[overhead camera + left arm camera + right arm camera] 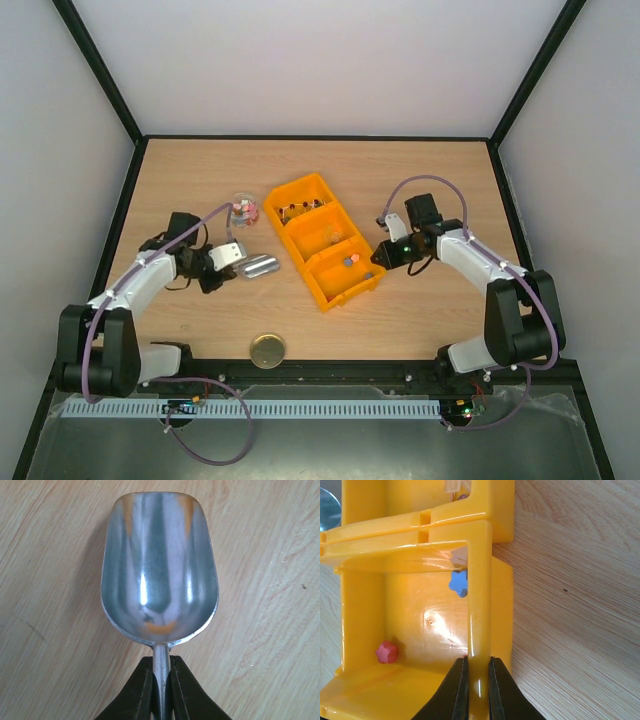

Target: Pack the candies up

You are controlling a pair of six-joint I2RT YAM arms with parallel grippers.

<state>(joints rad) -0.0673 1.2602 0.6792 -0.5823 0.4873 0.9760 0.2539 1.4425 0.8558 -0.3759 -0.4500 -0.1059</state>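
Observation:
A yellow three-compartment bin (322, 240) lies diagonally mid-table. Its near compartment holds a few candies: a blue one (458, 583), a red one (386, 652) and a pale one (459, 556). Its far compartment holds dark and reddish candies (298, 209). A clear jar (245, 211) with pink and white candies stands left of the bin. My left gripper (161, 680) is shut on the handle of the silver scoop (159, 570), which is empty and sits over the bare table. My right gripper (478, 680) is shut on the bin's right wall (479, 605).
A round gold lid (267, 351) lies near the table's front edge, between the arm bases. Black frame rails border the wooden table (440, 190) at left, right and back.

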